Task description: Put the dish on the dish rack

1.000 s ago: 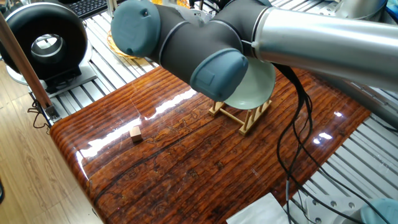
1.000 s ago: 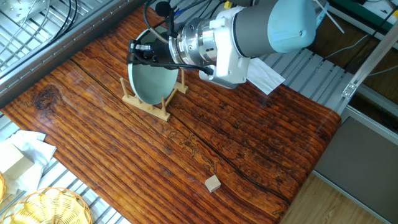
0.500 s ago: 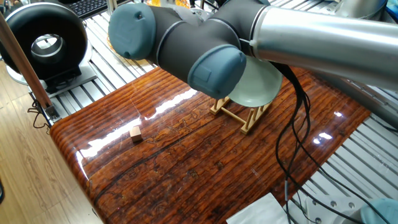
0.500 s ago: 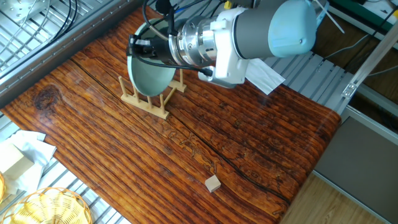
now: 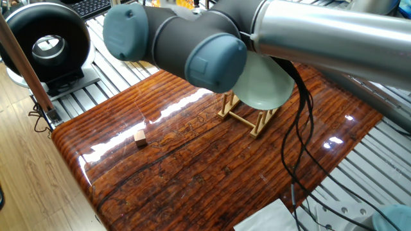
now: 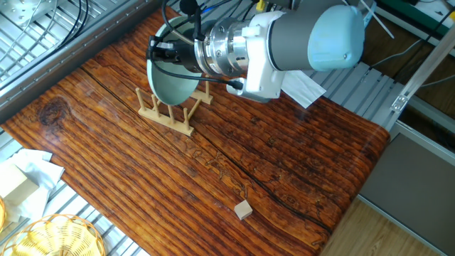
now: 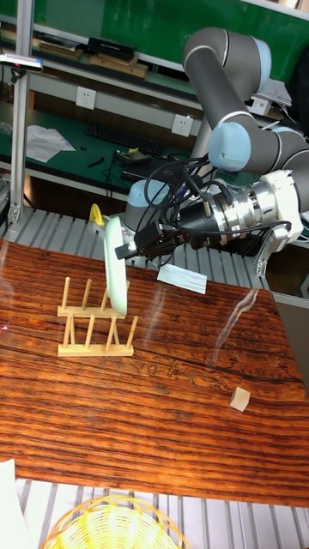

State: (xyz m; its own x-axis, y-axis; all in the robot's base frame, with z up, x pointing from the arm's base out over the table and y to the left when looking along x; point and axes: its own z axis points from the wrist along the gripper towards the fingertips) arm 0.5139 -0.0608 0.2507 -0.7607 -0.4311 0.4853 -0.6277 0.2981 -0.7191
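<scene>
**rackfan:** Up in the top middle of the tall view, the claw [image 7: 129,249] has the dish [image 7: 116,268] pinched by its upper rim, closed tight on it, plate standing on edge. Its bottom edge looks to be still above the pegs at the right end of the dish rack [image 7: 94,328], so it's not actually resting on the rails yet. How would you finish this?

**ur5_tinkerer:** Slowly, I'd say. From the other fixed view the dish [image 6: 173,80] hangs over the right half of the dish rack [image 6: 169,114], so I'd keep it upright and square to the rails, then go straight down until the rim sits between two peg pairs. Only then let go, opening just enough to clear the rim. That rack looks light and the desk [image 6: 284,171] is glossy, so any sideways push would probably skate it. The wooden cube [image 6: 244,209] is well apart, no worry there
</scene>
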